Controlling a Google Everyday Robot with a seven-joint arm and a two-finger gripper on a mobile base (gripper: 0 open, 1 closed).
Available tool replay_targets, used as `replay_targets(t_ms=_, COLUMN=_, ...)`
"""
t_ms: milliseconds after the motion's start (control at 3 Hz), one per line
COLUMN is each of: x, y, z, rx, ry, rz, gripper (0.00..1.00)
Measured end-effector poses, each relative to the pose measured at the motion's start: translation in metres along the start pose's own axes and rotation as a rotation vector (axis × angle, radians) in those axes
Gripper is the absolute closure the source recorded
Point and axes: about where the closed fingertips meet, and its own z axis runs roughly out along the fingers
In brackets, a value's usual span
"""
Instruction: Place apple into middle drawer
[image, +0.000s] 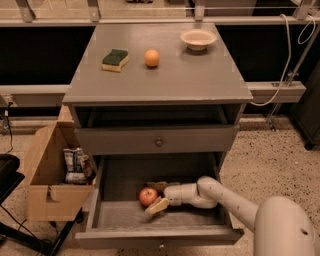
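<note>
Middle drawer (120, 216) is pulled open at 6 o'clock, and the apple (148, 196) sits on its floor left of centre, so placement looks done. Gripper (154, 198) reaches in from 4 o'clock, fingers spread wide either side of the apple; that reads as release, not grip. Orange fruit (152, 58) on the top at 12 is a distractor.
</note>
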Motion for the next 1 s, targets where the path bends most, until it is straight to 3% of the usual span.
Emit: replay_targets(t_ms=1000, x=-0.0005, y=0.0002, z=-0.0001, rx=0.000, ry=0.000, rz=0.000, gripper=0.00)
